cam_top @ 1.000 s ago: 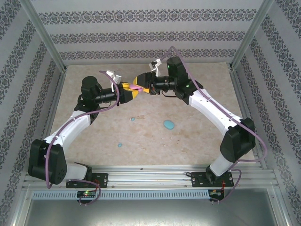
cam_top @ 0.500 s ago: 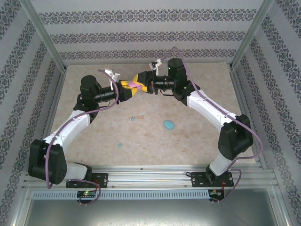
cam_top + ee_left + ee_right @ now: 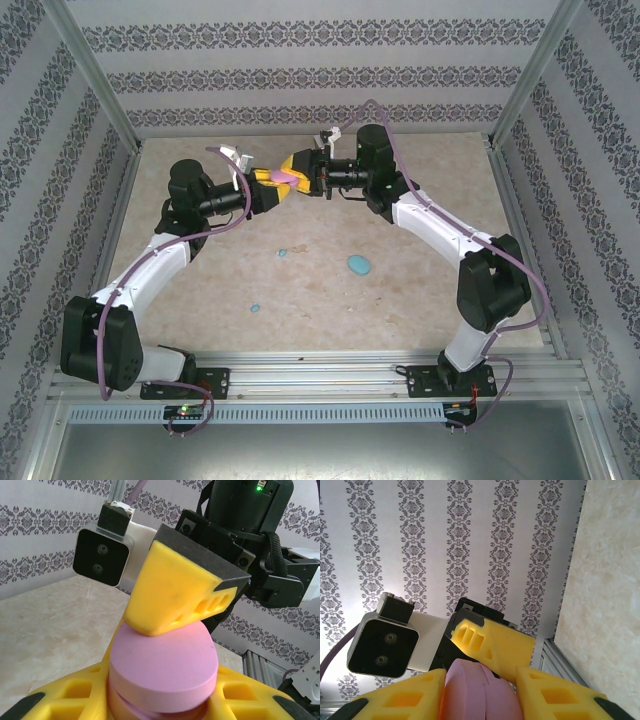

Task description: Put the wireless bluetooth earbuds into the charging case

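Observation:
Above the back of the table my two grippers meet on a pink-purple oval charging case (image 3: pixel 287 178). The left gripper (image 3: pixel 276 192) is shut on it; in the left wrist view the case (image 3: pixel 162 660) sits between my yellow fingers (image 3: pixel 65 702), a seam between lid and base. The right gripper (image 3: pixel 297 170) grips the same case (image 3: pixel 480 692) across its faces, and one of its fingers (image 3: pixel 175 595) presses on the lid. Two light blue earbuds (image 3: pixel 283 252) (image 3: pixel 255 308) lie on the table. No pink earbud is visible.
A light blue oval case (image 3: pixel 358 265) lies on the beige table (image 3: pixel 420 300) right of centre. Patterned walls and metal frame posts (image 3: pixel 95 90) close in the sides and back. Purple cables loop over both arms.
The right gripper has stayed at the pink case and its fingers have drawn in around it. The right arm's elbow has swung left. The left arm has barely moved.

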